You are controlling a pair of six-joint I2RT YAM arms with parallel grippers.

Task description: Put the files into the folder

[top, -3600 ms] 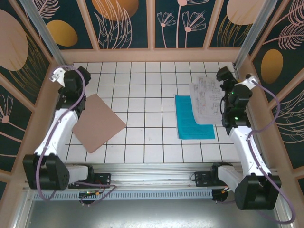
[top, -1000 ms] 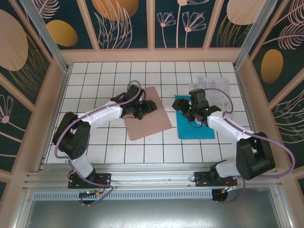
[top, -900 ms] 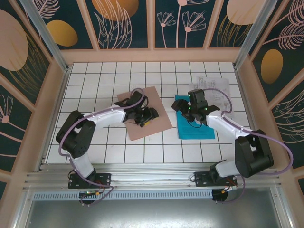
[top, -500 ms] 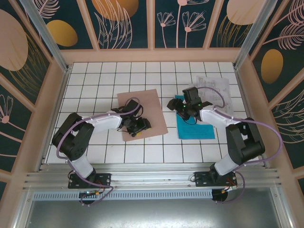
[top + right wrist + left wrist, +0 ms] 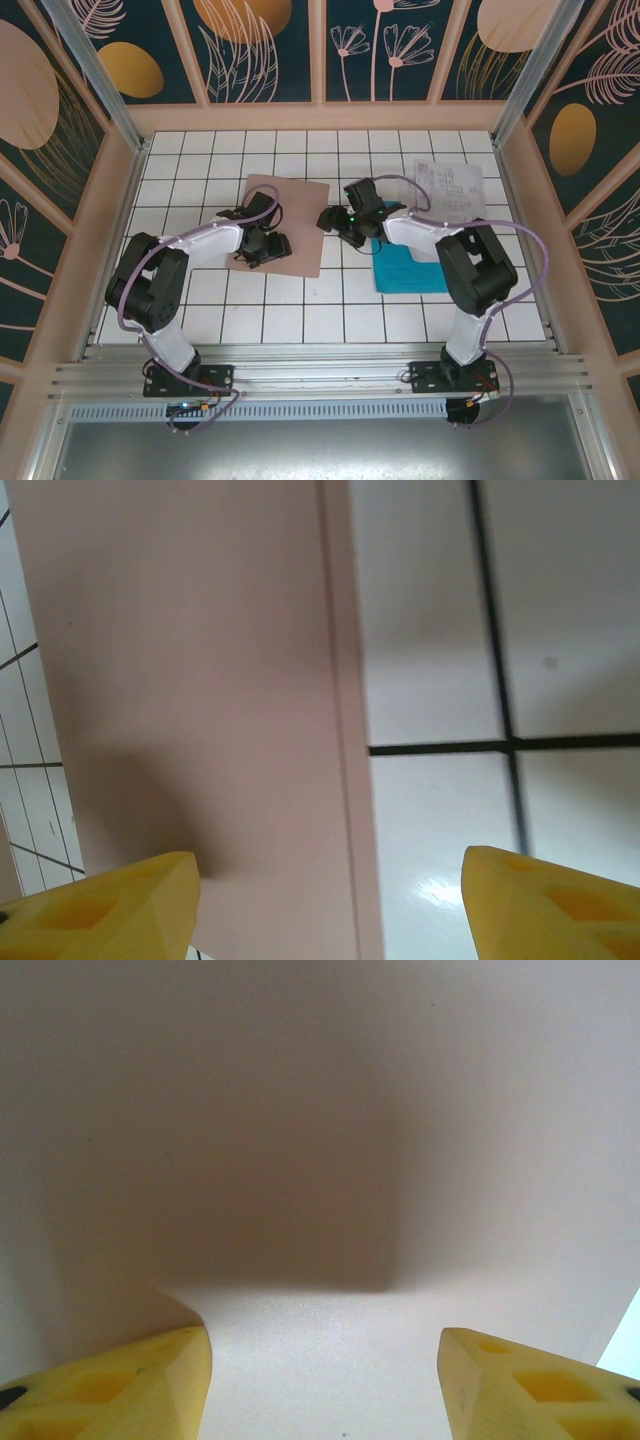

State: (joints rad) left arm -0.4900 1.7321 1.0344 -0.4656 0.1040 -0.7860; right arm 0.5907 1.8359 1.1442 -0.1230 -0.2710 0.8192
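While the folder lay closed near the table's centre, the files lay outside it by the right edge. The left gripper and right gripper stood open and empty at the folder; nothing was filed.

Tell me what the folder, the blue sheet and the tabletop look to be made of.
Folder: thin brown card, matte and dull. Blue sheet: likely paper, plain teal, flat. Tabletop: glossy white with dark grid lines, glare showing in the right wrist view; tile or printed board, unclear.
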